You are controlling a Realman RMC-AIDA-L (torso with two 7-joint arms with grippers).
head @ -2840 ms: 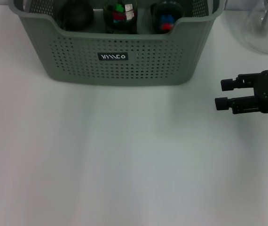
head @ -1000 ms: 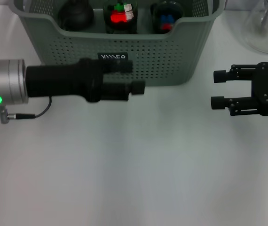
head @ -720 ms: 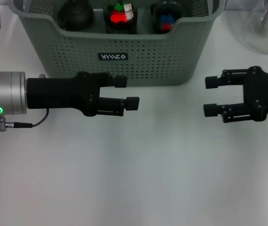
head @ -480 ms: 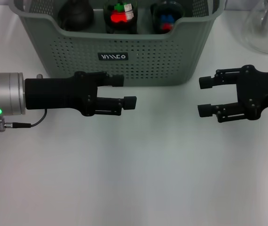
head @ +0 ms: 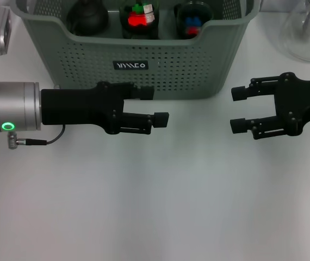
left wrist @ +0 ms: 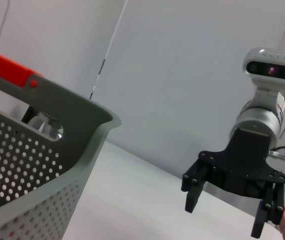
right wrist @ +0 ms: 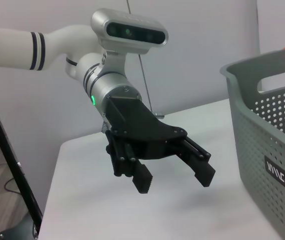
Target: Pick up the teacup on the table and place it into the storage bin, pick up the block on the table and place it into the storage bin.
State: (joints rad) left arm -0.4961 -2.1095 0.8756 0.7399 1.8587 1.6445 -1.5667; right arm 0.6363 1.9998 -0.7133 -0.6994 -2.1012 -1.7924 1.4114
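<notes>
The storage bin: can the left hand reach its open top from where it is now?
Probably yes. The left hand, open and empty, hangs beside the front wall of the storage bin, with nothing between them. It would only need to rise over the rim. The right hand, also open, is off to the side, away from that path.

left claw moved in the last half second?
Yes. In the head view the left claw has slid toward the robot's right along the storage bin front; its tips now sit past the black label.

A clear glass vessel (head: 309, 32) stands on the white table (head: 155, 206).
</notes>
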